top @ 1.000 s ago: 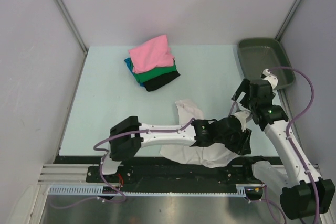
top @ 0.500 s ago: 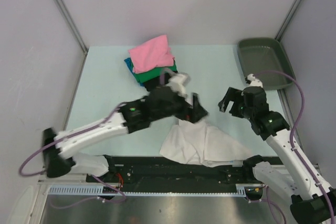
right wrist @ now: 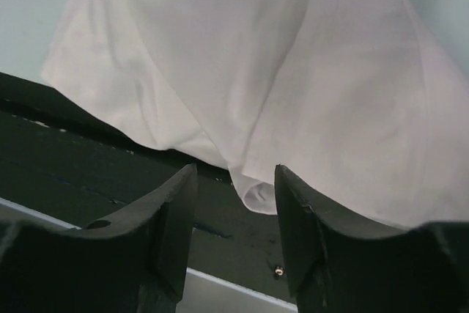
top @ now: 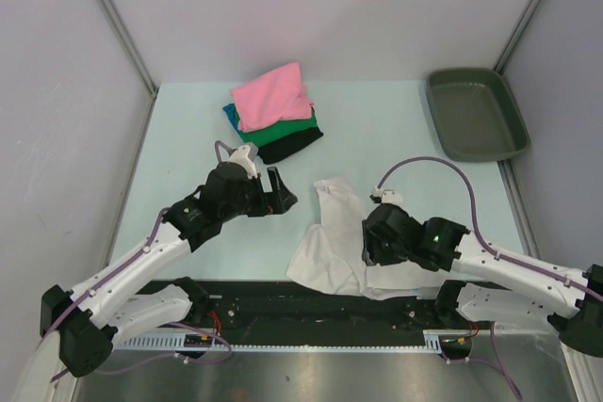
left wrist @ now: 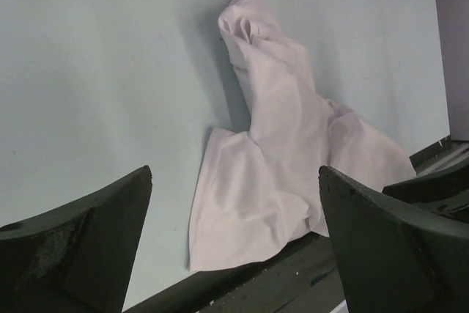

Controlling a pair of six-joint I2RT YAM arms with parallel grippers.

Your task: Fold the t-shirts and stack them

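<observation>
No text, label, brand, number or sign can be read anywhere: not on the white t-shirt [top: 325, 249], the stacked t-shirts [top: 271, 99], the tray [top: 476, 121], the arms or the surface [top: 184, 143].

A large, plain white t-shirt [top: 325, 251] lay rumpled at the lower centre of the top view, its narrow twisted part pointing up the frame and its broad part spread below. At upper centre sat a folded stack: the pink t-shirt [top: 273, 96] on top, with the teal-blue t-shirt [top: 229, 115], green t-shirt [top: 283, 131] and black t-shirt [top: 292, 146] showing beneath.
</observation>
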